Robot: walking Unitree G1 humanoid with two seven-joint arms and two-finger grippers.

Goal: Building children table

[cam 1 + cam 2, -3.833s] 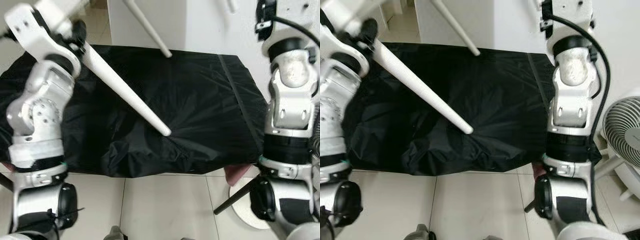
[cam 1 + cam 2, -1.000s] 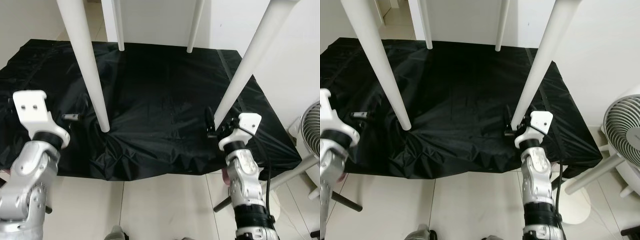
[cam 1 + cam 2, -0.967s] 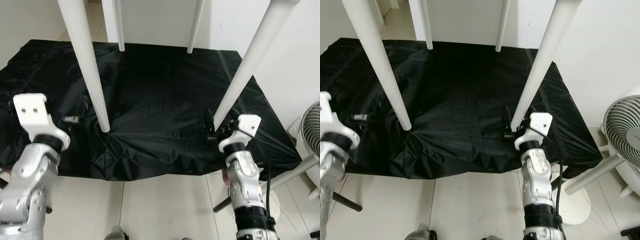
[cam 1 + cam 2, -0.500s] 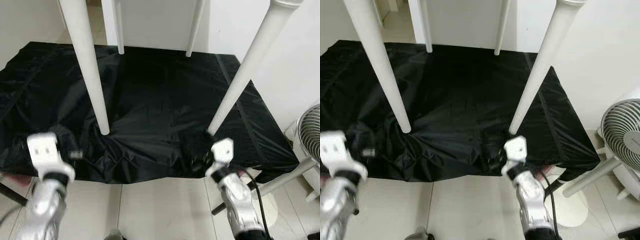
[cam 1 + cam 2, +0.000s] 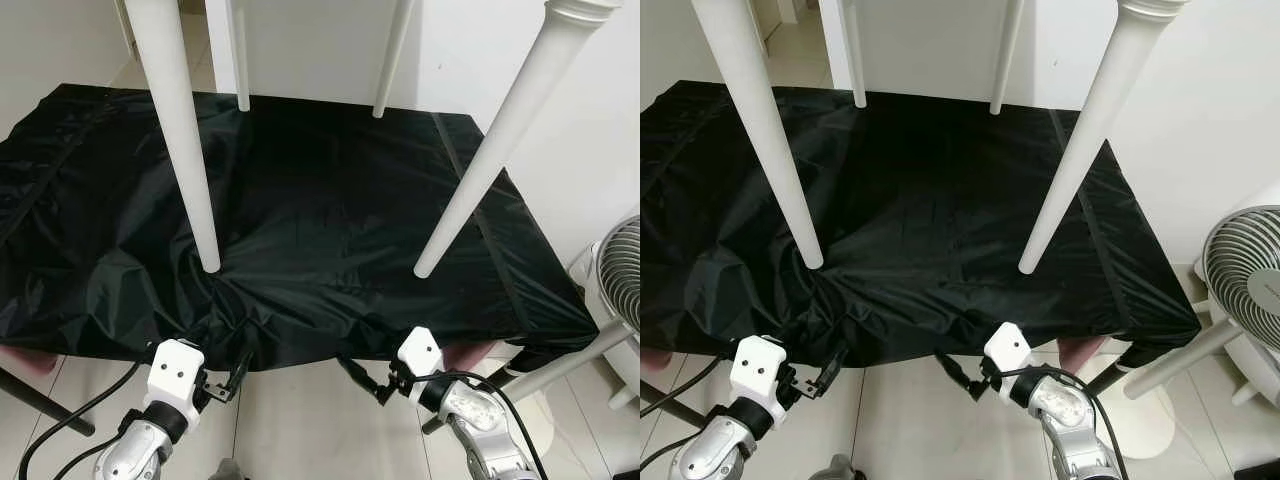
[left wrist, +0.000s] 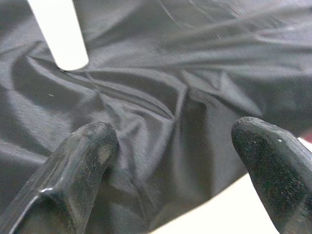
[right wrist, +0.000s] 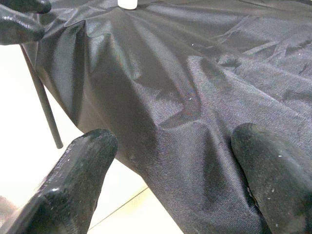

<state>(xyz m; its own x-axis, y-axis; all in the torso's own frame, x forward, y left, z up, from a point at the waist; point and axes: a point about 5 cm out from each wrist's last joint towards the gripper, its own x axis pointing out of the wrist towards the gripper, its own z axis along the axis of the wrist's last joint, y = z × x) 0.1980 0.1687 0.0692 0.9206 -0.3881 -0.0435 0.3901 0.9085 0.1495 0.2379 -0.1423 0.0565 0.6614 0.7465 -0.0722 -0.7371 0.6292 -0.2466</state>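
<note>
Left eye view: both pincers, left pincer (image 5: 222,372) and right pincer (image 5: 366,377), hang open.

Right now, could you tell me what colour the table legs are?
White; the table legs show best in the left eye view.

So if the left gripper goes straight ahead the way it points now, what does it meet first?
Most likely the black cloth: the left gripper, fingers open, faces its wrinkled front edge. The white table leg stands further on and off to one side, though depth is hard to judge.
</note>
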